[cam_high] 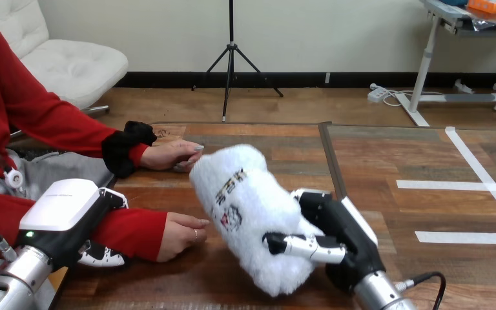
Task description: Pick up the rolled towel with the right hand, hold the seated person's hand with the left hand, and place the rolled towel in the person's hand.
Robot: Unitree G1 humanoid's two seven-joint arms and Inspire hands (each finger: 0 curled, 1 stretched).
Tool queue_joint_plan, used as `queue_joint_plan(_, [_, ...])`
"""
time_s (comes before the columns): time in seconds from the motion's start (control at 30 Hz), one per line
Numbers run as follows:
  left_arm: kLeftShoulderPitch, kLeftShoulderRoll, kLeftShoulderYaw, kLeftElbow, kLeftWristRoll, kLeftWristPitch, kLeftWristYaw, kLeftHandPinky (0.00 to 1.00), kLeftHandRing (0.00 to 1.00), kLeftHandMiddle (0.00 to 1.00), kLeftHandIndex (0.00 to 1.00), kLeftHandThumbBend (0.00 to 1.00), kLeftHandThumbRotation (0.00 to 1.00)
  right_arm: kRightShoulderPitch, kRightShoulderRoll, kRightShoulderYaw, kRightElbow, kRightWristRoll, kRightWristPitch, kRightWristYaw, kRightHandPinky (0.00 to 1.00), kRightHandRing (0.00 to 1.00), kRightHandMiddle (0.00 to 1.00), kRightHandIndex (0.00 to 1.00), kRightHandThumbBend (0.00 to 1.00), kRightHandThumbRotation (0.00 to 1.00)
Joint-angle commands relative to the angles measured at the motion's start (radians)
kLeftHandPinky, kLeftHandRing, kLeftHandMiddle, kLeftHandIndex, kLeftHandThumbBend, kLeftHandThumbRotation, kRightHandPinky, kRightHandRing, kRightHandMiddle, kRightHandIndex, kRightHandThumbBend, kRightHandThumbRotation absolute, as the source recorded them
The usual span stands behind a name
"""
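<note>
Rolled towel: long axis ran near-to-far, far end leaning left, above wooden table; right hand clamped round it; left hand: grip indiscernible.

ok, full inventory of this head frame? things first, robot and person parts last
rolled towel: 1, white with dark print, mid-table, in the right hand's grip
tape strips: 3, white, on the table's right part
table: 1, brown wood, under everything
person's far hand: 1, on the table beside the towel's far end
person's near hand: 1, red sleeve, left of the towel, fingers loosely curled
left hand: 1, black with white shell, lower left, closed round the person's near forearm
right hand: 1, black and white, right of centre, fingers curled round the towel
</note>
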Motion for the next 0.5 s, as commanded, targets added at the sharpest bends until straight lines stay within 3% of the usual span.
queue_joint_plan(0.0, [-0.078, -0.045, 0.047, -0.288, -0.069, -0.063, -0.010, 0.34, 0.36, 0.41, 0.44, 0.78, 0.02, -0.200, 0.038, -0.009, 0.029, 0.026, -0.046, 0.004, 0.00, 0.01, 0.04, 0.01, 0.37, 0.00])
queue_joint_plan(0.47, [-0.062, -0.057, 0.071, -0.386, -0.066, -0.040, -0.049, 0.33, 0.35, 0.40, 0.42, 0.80, 0.03, -0.218, 0.041, -0.002, 0.093, 0.001, -0.088, -0.011, 0.00, 0.01, 0.03, 0.01, 0.37, 0.00])
